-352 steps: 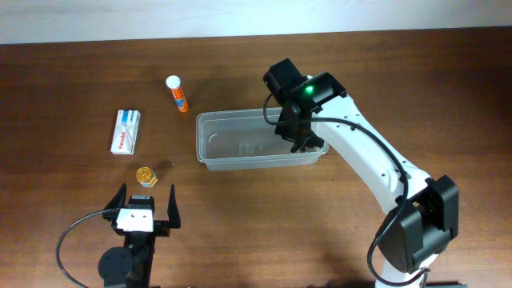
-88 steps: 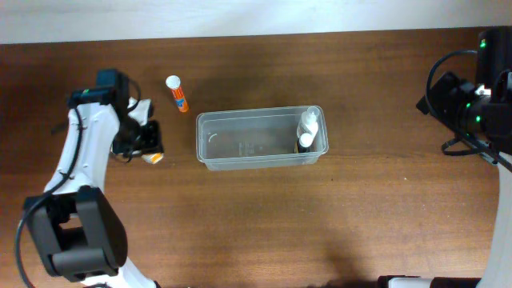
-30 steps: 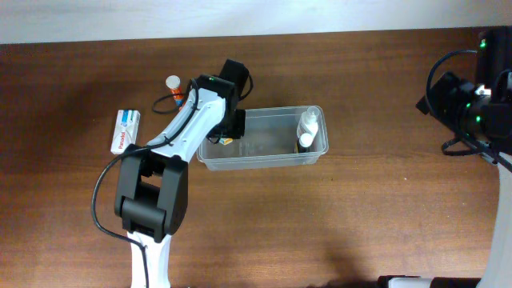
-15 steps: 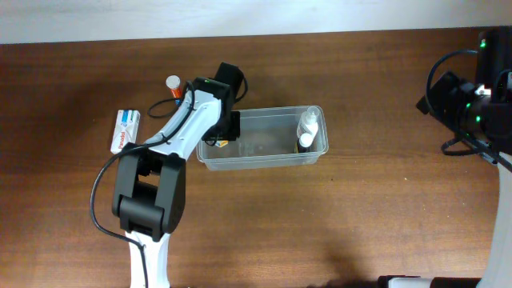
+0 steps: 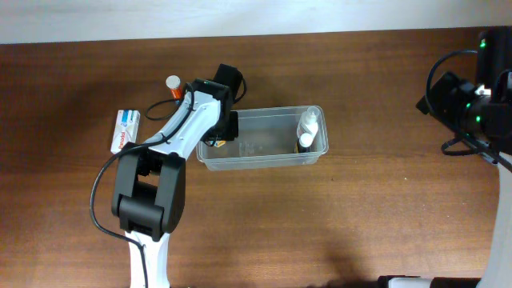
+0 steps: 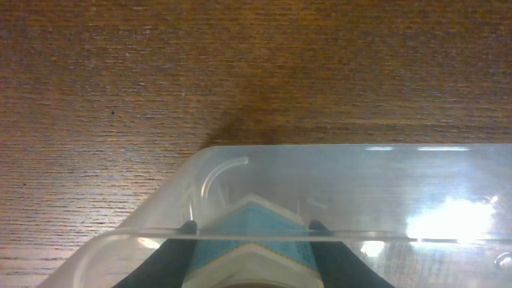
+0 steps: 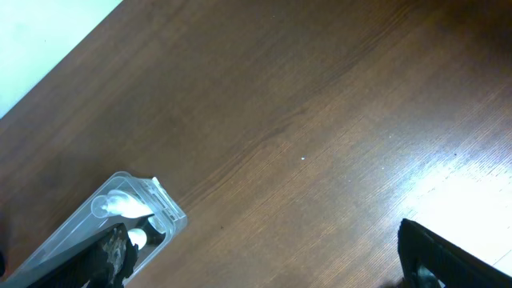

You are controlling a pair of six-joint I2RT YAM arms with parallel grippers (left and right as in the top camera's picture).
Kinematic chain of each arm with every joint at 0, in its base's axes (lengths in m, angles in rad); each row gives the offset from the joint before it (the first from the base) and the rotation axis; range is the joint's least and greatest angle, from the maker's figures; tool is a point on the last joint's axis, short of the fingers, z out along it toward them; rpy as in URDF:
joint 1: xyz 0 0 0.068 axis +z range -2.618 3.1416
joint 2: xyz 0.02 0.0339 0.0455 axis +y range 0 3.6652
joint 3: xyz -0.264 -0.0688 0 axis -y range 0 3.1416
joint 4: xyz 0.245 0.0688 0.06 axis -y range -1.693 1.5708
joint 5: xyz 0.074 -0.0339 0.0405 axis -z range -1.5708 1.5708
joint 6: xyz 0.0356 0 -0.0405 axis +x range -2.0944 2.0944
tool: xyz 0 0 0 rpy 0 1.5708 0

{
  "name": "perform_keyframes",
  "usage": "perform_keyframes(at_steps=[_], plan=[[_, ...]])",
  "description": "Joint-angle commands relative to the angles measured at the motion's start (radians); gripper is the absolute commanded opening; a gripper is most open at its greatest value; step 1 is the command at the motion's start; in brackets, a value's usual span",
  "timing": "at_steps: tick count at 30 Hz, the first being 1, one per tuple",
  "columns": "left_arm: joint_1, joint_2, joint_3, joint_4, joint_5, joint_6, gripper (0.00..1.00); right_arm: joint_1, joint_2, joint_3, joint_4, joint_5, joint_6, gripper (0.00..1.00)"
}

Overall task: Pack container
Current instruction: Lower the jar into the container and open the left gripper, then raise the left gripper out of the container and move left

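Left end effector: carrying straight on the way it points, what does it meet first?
Probably the container floor near its rounded corner; the small item between the fingers would touch first. Depth is unclear.

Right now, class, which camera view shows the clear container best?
Overhead: the container shows nearly its whole rim. The left wrist sees only one corner; the right wrist, just one end at the frame edge.

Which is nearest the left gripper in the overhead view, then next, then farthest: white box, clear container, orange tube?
From the left gripper:
1. clear container: the gripper is at its left end.
2. orange tube: behind and to the left, beside the arm.
3. white box: far left.
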Motion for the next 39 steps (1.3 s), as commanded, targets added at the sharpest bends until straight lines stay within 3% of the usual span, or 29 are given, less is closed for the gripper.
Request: perform_keyframes(at_steps=[1, 20, 21, 23, 39], plan=[[0.005, 0.008, -0.007, 0.005, -0.026, -0.017, 0.19, -0.008, 0.004, 0.01, -0.006, 0.012, 0.003, 0.98], [0.005, 0.018, -0.018, 0.023, -0.026, -0.017, 0.21, -0.008, 0.004, 0.01, -0.006, 0.012, 0.004, 0.99], [0.005, 0.018, -0.018, 0.023, -0.026, -0.017, 0.28, -0.008, 0.004, 0.01, -0.006, 0.012, 0.004, 0.98], [0.005, 0.018, -0.018, 0.023, -0.026, -0.017, 0.33, -0.008, 0.004, 0.01, -0.006, 0.012, 0.004, 0.98], [0.005, 0.018, -0.018, 0.023, -0.03, -0.017, 0.34, -0.008, 0.004, 0.01, -0.006, 0.012, 0.004, 0.98]])
